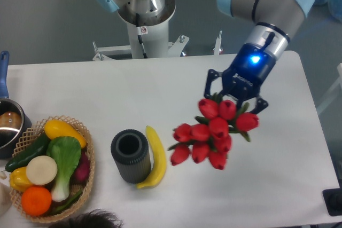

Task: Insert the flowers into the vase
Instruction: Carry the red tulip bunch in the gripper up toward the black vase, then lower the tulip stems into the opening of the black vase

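A bunch of red flowers (214, 134) hangs above the white table (160, 89), right of centre, buds fanned toward the camera and to the left, with the stems hidden behind the blooms. The gripper (235, 99) sits directly behind the bunch; its dark fingers (211, 85) flank the top of the bunch and appear to be clamped on the stems, though the contact itself is covered by the buds. The vase (130, 156), a dark ribbed cylinder, stands upright well to the left of the flowers with its round mouth open and unobstructed.

A banana (153, 158) lies just beside the vase on its right, touching or nearly touching its wall, squarely between the bunch and its target. Farther left a woven basket (85, 177) holds vegetables and fruit, and a pot (8, 124) sits at the table's left edge.

Doing this step well likely means carrying the bunch leftward high enough to pass over the banana, turning the wrist so the stems point straight down, and centring them over the mouth before lowering. Since the stem ends cannot be seen from here, their alignment is the uncertain part; a slow, vertical descent would limit the chance of catching the rim and tipping the vase. The grip should probably release only once the stems sit inside.
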